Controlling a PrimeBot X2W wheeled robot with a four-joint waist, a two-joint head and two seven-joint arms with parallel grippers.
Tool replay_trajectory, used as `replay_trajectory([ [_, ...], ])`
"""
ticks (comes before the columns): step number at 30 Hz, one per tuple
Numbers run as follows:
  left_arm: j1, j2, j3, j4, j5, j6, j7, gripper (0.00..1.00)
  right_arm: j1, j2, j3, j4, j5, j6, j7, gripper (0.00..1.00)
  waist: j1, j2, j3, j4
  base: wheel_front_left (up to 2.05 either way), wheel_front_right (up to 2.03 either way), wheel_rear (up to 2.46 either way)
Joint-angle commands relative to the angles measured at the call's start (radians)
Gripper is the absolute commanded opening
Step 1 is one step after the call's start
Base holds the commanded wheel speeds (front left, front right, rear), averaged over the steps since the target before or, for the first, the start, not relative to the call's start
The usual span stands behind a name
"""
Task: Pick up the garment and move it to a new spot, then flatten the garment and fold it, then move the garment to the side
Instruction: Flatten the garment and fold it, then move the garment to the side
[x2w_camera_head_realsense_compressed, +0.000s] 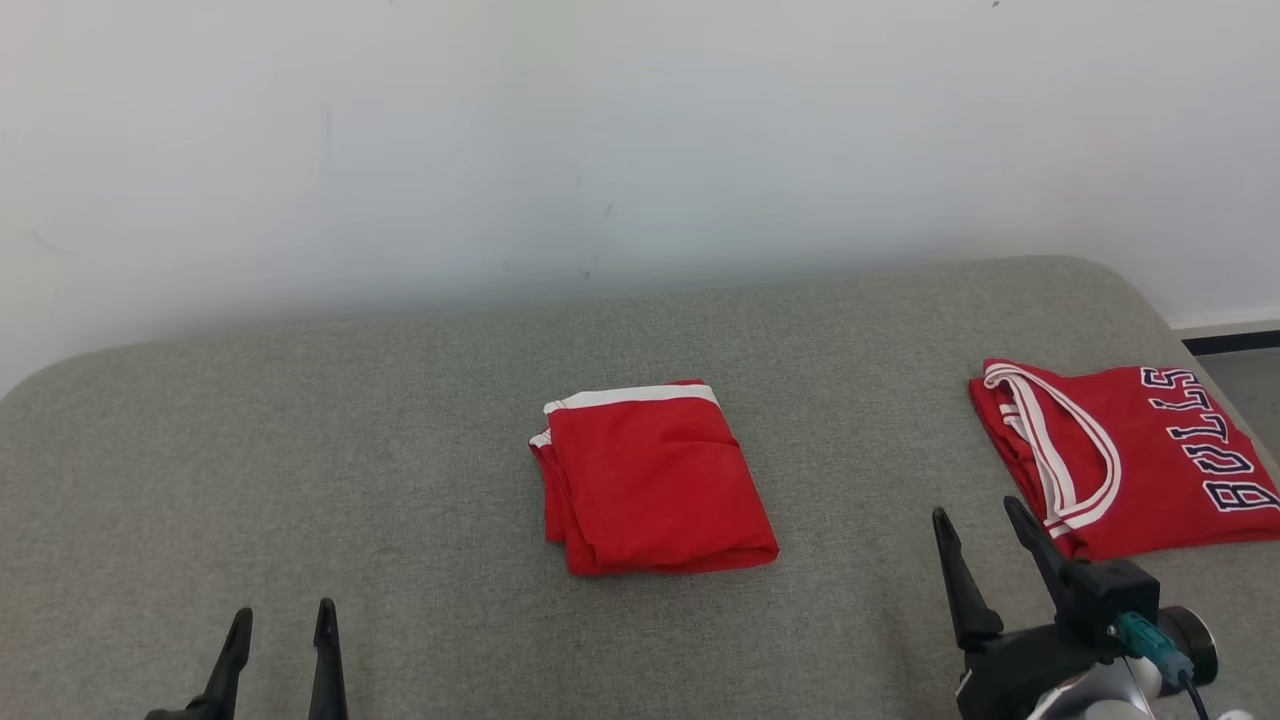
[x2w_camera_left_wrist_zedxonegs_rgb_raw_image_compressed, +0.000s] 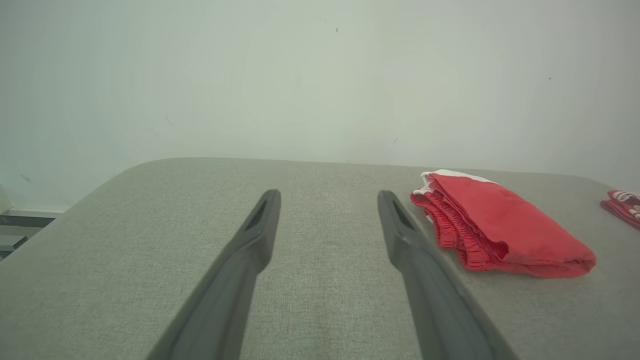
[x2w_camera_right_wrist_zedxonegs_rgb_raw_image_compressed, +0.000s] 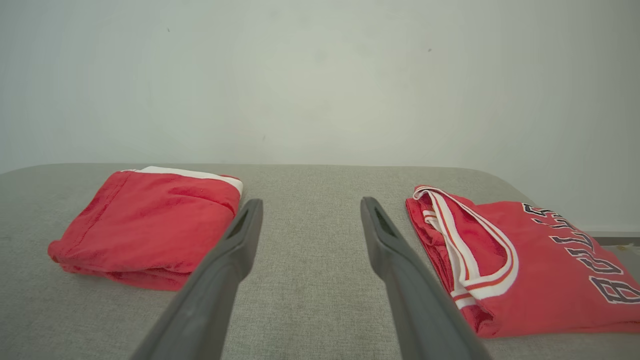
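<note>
A folded red garment (x2w_camera_head_realsense_compressed: 655, 480) with a white band along its far edge lies in the middle of the grey cushioned surface (x2w_camera_head_realsense_compressed: 400, 400). It also appears at the right in the left wrist view as the red garment (x2w_camera_left_wrist_zedxonegs_rgb_raw_image_compressed: 500, 225) and at the left in the right wrist view as the same garment (x2w_camera_right_wrist_zedxonegs_rgb_raw_image_compressed: 150, 225). My left gripper (x2w_camera_head_realsense_compressed: 283, 610) stands open at the lower left, well short of the garment, nothing between its fingers (x2w_camera_left_wrist_zedxonegs_rgb_raw_image_compressed: 260, 225). My right gripper (x2w_camera_head_realsense_compressed: 975, 510) is open too, hovering between the garment and a jersey, and holds nothing.
A second folded red jersey (x2w_camera_head_realsense_compressed: 1130, 455) with white trim and "BULLS" lettering lies at the right end of the surface, close to my right gripper (x2w_camera_right_wrist_zedxonegs_rgb_raw_image_compressed: 311, 201). A pale wall (x2w_camera_head_realsense_compressed: 600, 150) rises behind. The surface's right edge drops to the floor (x2w_camera_head_realsense_compressed: 1240, 375).
</note>
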Motion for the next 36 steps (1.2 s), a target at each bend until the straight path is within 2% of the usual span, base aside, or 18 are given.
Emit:
replay_trajectory([
  [1,0.009,0.002,0.007,0.017,0.003,0.005,0.000,1.00,0.024,-0.008,-0.007,-0.005,-0.001,-0.003,0.001,1.00,0.0001,0.0001,-0.004,-0.001,0.00,0.00,0.00],
  [4,0.006,0.002,0.017,0.042,0.002,0.007,0.000,1.00,0.040,-0.023,-0.004,-0.005,-0.010,-0.003,0.003,1.00,0.0001,0.0001,-0.010,-0.003,0.00,0.00,0.00],
  [14,0.008,-0.002,0.036,0.073,-0.011,0.005,0.000,1.00,0.057,-0.014,-0.011,0.005,-0.018,-0.003,0.006,1.00,0.0001,0.0001,-0.018,-0.009,0.00,0.00,0.00],
  [36,0.012,-0.007,-0.003,0.059,-0.009,0.022,0.000,1.00,0.073,0.038,-0.057,-0.032,-0.068,-0.003,0.015,1.00,0.0001,0.0001,-0.001,0.007,0.00,0.00,0.00],
])
